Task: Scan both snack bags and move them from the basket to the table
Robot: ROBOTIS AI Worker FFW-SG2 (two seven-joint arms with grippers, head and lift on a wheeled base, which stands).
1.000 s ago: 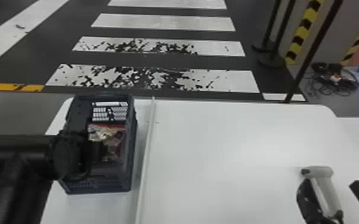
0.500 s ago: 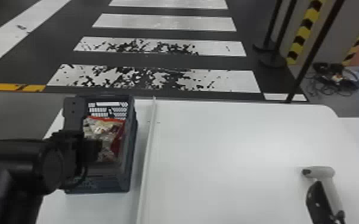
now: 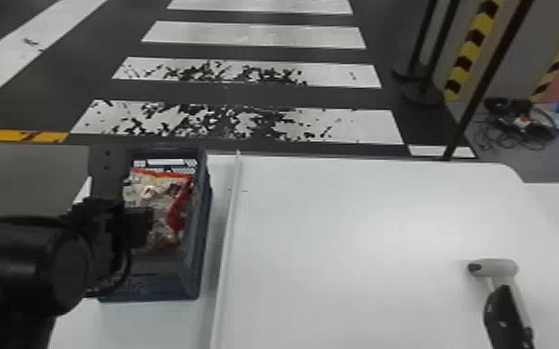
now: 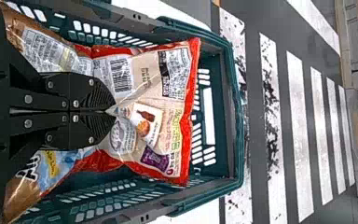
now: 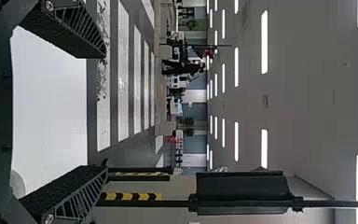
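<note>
The left gripper (image 4: pixel 113 111) is holding the red-edged snack bag (image 4: pixel 165 112) by a pinched fold of its wrapping, the fingers closing tight on it. Over the last second the bag has been shifting toward the basket's far end and showing more of itself in the head view, so it is probably starting to lift. It is still hanging within the basket (image 4: pixel 236 116); whether any of it is clearing the rim, I cannot tell. A second bag (image 4: pixel 58 169) is lying under it, so both are still waiting to reach the table (image 3: pixel 362 232).

The right gripper (image 5: pixel 105 108) is keeping its fingers wide and empty, and has been edging outward beside the scanner (image 3: pixel 499 268), which is resting on the table. Scanning is likely coming next for the held bag: it is needing a code turned toward the scanner, and the slick wrapping could be slipping.
</note>
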